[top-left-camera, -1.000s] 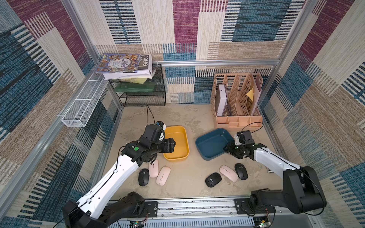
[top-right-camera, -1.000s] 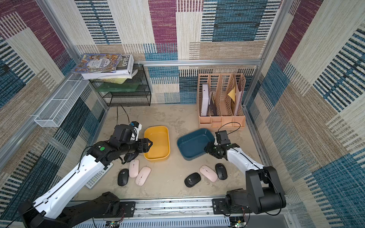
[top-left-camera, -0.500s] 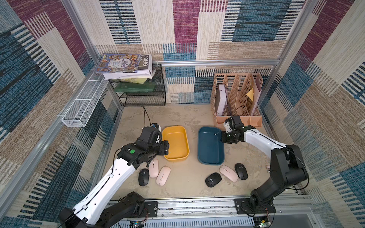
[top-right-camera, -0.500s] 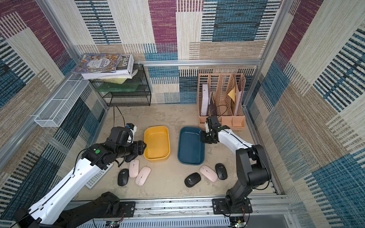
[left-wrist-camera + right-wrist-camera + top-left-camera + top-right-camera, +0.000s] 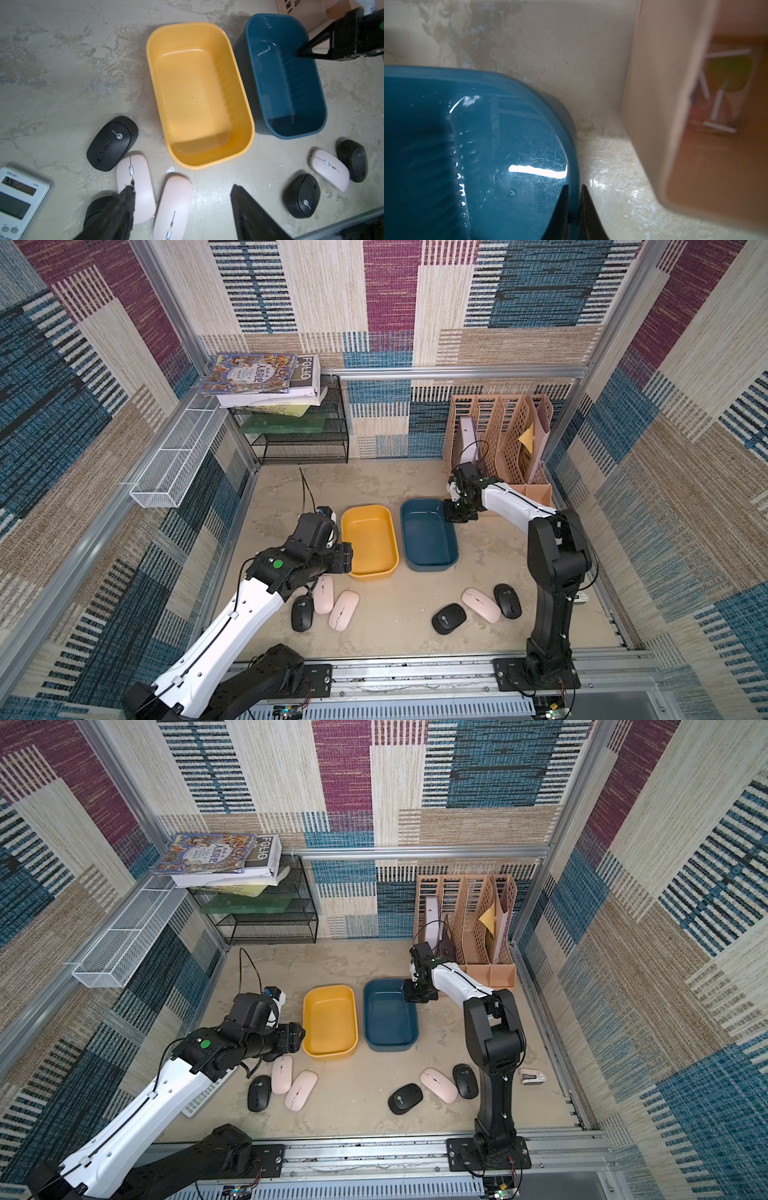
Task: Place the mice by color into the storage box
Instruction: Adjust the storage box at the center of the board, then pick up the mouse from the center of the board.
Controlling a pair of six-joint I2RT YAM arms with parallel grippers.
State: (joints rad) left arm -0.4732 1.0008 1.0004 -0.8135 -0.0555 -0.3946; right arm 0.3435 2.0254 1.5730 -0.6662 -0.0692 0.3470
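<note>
The left gripper (image 5: 182, 187) is wide open and holds nothing. The right gripper (image 5: 574, 207) has a finger on each side of the blue box (image 5: 430, 568) rim. I cannot tell if it squeezes. The mice (image 5: 343, 610) lie on the near table (image 5: 374, 485).

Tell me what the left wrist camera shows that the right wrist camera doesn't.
Left wrist only: the yellow box, black mice and pink mice, and a calculator. Right wrist only: a close look at the right gripper, its fingers either side of the blue box rim. Both: the blue box, the table and the peach organizer.
</note>
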